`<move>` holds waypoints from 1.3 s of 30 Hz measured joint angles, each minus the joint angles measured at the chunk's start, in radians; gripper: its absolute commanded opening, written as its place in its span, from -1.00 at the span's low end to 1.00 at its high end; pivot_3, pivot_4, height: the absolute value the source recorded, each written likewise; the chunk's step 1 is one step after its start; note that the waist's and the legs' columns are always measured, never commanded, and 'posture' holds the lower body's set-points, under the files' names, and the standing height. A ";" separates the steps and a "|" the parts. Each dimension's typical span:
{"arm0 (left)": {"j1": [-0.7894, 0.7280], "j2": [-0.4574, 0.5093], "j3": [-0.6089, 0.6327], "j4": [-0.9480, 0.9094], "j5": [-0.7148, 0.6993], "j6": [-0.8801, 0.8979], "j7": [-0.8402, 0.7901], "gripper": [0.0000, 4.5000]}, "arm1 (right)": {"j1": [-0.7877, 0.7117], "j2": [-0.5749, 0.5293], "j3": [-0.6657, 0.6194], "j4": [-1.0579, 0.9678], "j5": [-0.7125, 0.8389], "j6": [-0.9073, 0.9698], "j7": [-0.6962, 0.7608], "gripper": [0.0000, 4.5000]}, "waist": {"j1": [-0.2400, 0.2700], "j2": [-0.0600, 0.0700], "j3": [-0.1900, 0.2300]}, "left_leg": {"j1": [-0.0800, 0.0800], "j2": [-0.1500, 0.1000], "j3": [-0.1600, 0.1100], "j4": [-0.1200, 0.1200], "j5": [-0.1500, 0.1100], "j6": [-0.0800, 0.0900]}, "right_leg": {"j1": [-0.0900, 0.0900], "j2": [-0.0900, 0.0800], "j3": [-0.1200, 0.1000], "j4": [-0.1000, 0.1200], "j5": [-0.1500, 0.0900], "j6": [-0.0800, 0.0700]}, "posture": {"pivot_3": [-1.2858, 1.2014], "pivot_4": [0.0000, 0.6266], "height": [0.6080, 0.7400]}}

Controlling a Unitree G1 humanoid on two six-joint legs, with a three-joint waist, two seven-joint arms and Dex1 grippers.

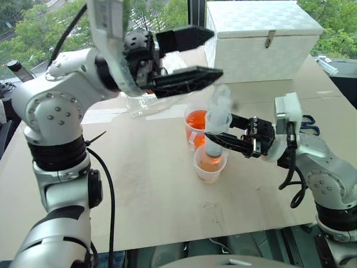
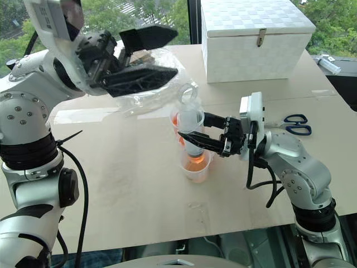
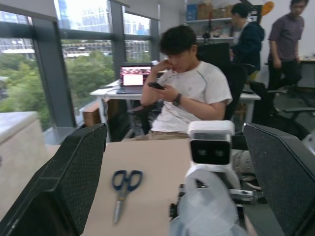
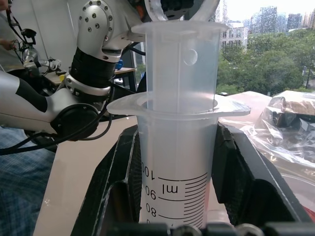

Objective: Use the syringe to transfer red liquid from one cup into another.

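Spreading across both head views, the light wooden table (image 2: 139,184) carries a white box (image 2: 254,39) at the back and a crumpled clear plastic bag (image 2: 148,84) beside it. Blue-handled scissors (image 2: 295,124) lie off to the right, well apart from the cups. The left gripper (image 1: 195,56) hangs above the cups with its fingers spread wide and nothing between them. The right gripper (image 2: 201,129) is clamped on the barrel of the syringe (image 2: 191,125), holding it upright with its tip down in the nearer frosted cup (image 2: 195,164), which shows some orange at the bottom. The vivid tabbed cup (image 1: 196,120) stands just behind, touching or nearly so, with red liquid (image 1: 197,118) left in it. My judgement: liquid is going into, or is about to go into, the nearer cup, and the plunger needs pressing next. Nothing blocks the way, though the cups crowd each other.
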 measured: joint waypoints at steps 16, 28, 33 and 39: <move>0.109 0.000 -0.063 -0.071 -0.019 0.069 0.107 0.75 | 0.010 0.032 0.011 0.019 -0.056 -0.020 -0.023 -0.34 | 0.014 0.000 0.000 | 0.000 0.000 -0.001 0.000 0.000 0.000 | 0.001 0.000 0.000 0.000 0.000 0.000 | 0.03 -0.52 1.00; 0.109 -0.004 -0.081 -0.070 -0.009 0.065 0.114 -0.99 | 0.014 0.033 0.020 0.018 -0.058 -0.020 -0.027 -0.34 | 0.016 0.000 0.000 | 0.000 0.000 -0.001 0.000 0.000 0.000 | 0.001 0.000 0.000 0.000 0.000 0.000 | 0.03 -0.52 1.00; 0.109 -0.004 -0.082 -0.070 0.004 0.062 0.103 -0.99 | 0.014 0.035 0.022 0.018 -0.055 -0.018 -0.032 -0.34 | 0.016 0.000 0.000 | 0.000 0.000 -0.001 0.000 0.000 0.000 | 0.001 0.000 0.000 0.000 0.000 0.000 | 0.03 -0.52 1.00; 0.124 -0.001 -0.094 -0.070 0.027 0.046 0.083 -0.99 | 0.014 0.038 0.027 0.018 -0.037 0.005 -0.042 -0.34 | 0.016 0.000 0.000 | 0.000 0.000 -0.001 0.000 0.000 0.000 | 0.001 0.000 -0.001 0.000 0.000 0.000 | 0.03 -0.52 1.00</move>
